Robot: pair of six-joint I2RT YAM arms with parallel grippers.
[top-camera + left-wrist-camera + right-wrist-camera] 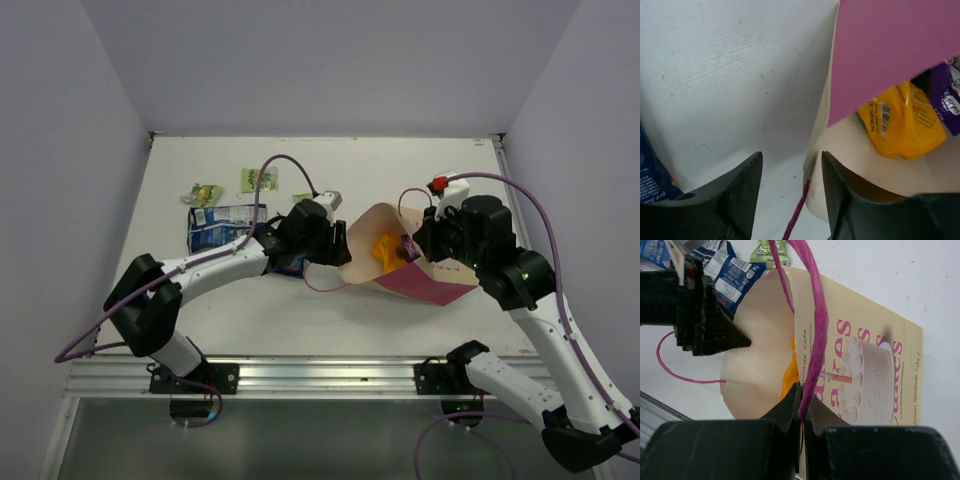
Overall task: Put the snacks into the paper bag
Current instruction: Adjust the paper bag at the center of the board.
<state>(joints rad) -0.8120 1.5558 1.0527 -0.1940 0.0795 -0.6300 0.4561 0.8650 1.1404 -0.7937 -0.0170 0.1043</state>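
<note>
The paper bag [430, 282] lies on its side, mouth facing left. The orange packet [386, 248] and the purple packet [410, 246] are inside it; both show in the left wrist view, orange [900, 125] and purple [946, 97]. My right gripper [802, 407] is shut on the bag's upper rim [805, 340] and its pink cord handle [817, 320], holding the mouth up. My left gripper [792, 154] is open at the mouth, one finger inside the bag and one outside, with the lower lip [815, 165] between them.
One dark blue packet [220, 226] lies behind my left arm, and another [292, 268] shows partly under it. Three small green packets [207, 193] [258, 179] [302, 197] lie farther back left. The loose pink cord [325, 285] trails on the table.
</note>
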